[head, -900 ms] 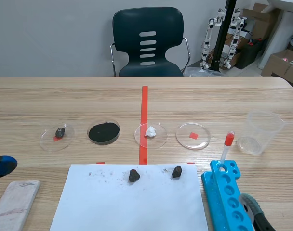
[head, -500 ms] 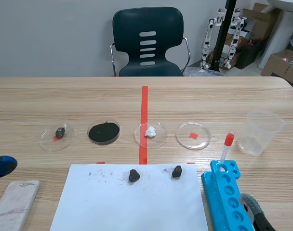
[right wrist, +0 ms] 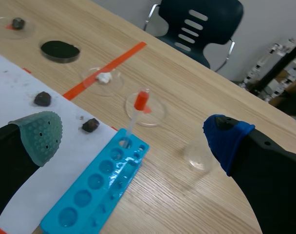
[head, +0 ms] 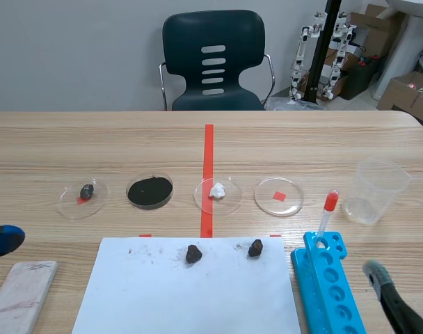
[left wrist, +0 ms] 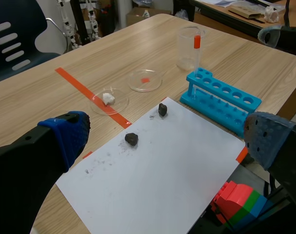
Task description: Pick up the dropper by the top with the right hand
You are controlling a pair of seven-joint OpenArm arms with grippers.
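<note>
The dropper (head: 328, 209), a clear tube with a red top, stands upright in the far end hole of the blue rack (head: 331, 289). In the right wrist view the dropper (right wrist: 137, 111) rises ahead of and between the fingers of my right gripper (right wrist: 133, 140), which is open and well short of it. Only one right finger (head: 391, 299) shows in the scene view, low beside the rack. My left gripper (left wrist: 167, 139) is open over the near left of the table, far from the dropper (left wrist: 197, 45).
A clear beaker (head: 378, 191) stands right of the dropper. Several petri dishes (head: 279, 196) lie in a row across the table's middle. A white paper sheet (head: 190, 296) carries two dark lumps (head: 193, 254). A pale block (head: 22, 296) lies at the near left.
The right gripper's grey-green finger has shifted right and up beside the rack, and its blue pad has left the scene view's right edge. The left arm has hardly moved.
</note>
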